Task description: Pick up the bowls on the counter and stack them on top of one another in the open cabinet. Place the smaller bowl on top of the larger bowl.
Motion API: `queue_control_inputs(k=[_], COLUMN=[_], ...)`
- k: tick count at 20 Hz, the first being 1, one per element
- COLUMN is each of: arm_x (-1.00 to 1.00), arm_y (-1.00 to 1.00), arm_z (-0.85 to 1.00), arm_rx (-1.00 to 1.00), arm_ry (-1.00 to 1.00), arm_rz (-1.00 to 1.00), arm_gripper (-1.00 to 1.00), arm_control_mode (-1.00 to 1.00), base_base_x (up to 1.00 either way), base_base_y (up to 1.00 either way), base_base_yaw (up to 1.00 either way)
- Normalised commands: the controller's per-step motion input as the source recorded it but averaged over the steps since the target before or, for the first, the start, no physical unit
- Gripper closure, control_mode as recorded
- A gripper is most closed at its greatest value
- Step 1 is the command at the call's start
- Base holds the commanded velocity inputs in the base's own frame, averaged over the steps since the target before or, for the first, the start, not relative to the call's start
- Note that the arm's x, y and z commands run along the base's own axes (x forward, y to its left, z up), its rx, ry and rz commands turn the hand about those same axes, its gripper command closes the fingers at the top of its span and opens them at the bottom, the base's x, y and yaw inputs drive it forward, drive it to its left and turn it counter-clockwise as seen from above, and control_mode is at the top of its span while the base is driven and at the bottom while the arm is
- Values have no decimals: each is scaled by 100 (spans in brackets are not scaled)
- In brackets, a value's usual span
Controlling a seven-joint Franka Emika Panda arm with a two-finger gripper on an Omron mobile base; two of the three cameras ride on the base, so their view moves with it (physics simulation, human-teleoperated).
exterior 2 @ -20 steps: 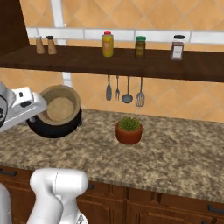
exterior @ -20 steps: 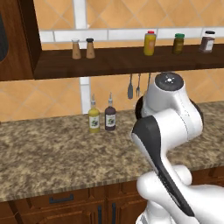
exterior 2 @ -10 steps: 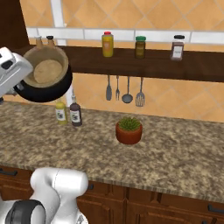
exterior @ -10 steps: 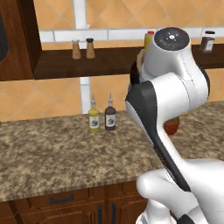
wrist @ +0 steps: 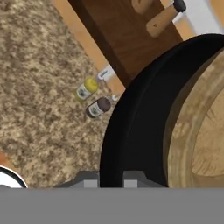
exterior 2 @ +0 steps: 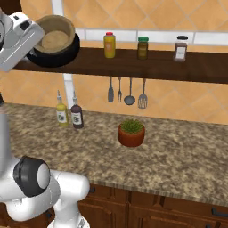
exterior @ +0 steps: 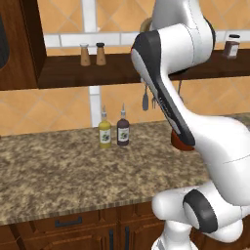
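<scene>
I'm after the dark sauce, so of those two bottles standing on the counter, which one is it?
The dark sauce bottle, the right one of the pair in the right base view; the yellow-green bottle beside it is paler.

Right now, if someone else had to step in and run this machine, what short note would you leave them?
End effector: shut on the rim of the larger black bowl, raised at the level of the open cabinet.
Bowls: the smaller tan bowl already sits inside the black one, so both are carried as one stack. The hand view shows the black rim with the tan bowl nested in it.
Done: both bowls are off the counter and stacked.
Left: set the stack down on the shelf, left of the yellow jar, release, and back the arm away.
</scene>
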Motion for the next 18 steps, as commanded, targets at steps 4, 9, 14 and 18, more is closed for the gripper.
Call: queue_control_inputs(k=[4, 9, 14, 18], arm_x=[100, 100, 97, 86], arm_y=[-7, -12, -21, -23], arm_z=[-25, -55, -57, -24], arm_rx=[-8, -13, -14, -11], arm_ry=[3, 0, 0, 0], arm_rz=[22, 21, 19, 14], arm_gripper=[100, 100, 100, 100], arm_control_mode=[-100, -100, -100, -100], base_base_x=[0, 0, 0, 0], base_base_y=[0, 0, 0, 0], base_base_yaw=[0, 0, 0, 0])
